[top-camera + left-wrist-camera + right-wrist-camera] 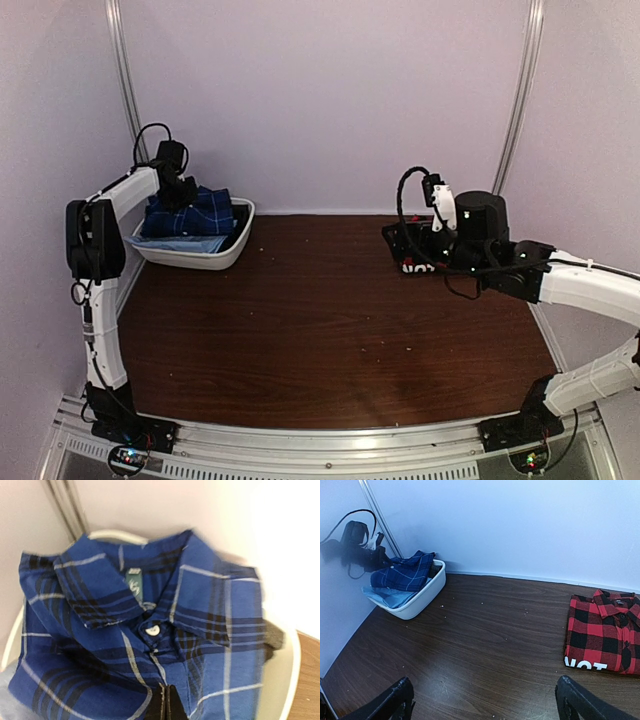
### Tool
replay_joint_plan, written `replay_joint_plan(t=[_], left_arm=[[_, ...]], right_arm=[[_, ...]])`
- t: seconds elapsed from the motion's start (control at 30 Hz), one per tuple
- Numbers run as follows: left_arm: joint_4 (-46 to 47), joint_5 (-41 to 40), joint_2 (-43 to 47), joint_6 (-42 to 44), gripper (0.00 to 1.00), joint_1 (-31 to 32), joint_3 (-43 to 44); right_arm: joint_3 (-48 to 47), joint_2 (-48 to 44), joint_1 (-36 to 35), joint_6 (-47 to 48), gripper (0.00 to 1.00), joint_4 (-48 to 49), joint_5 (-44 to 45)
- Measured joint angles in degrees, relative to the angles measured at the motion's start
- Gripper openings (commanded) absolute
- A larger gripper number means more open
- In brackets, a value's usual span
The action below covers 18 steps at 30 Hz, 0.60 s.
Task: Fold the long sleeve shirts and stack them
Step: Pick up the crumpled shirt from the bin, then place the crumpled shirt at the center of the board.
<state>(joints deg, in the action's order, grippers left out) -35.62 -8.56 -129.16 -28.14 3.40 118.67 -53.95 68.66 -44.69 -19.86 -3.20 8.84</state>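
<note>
The dark blue plaid shirt lies folded on top in the white basket at the back left. Its collar and a white button face up. My left gripper is lifting it by a pinch below the collar. Its black fingers are shut together, with the cloth puckered at their tips. The red-and-black check shirt lies folded flat on the table at the right, partly hidden behind my right arm in the top view. My right gripper hangs wide open above bare wood, holding nothing.
A plain light blue cloth lies under the blue shirt in the basket, which sits against the left wall. Purple walls close in the back and sides. Dark wooden tabletop stretches between the basket and the red shirt.
</note>
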Motion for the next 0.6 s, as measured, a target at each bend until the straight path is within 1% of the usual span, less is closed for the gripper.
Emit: replay_joint_plan(t=[0.23,0.47,0.6], left_arm=[[2.29,-0.9,9.77,3.28,0.0,5.38,0.0],[8.5,-1.31,22.91,7.28,0.0,13.81,-2.12],[11.52,-1.33,28.46,9.9,0.0,19.74,-2.12]], right_arm=[[0.0,0.57,0.0,0.04,1.0,0.0,0.0],[-0.59,0.81,0.04,0.61,1.0,-0.04,0.46],[-2.34,0.85,0.04,1.55,1.0,0.0,1.9]])
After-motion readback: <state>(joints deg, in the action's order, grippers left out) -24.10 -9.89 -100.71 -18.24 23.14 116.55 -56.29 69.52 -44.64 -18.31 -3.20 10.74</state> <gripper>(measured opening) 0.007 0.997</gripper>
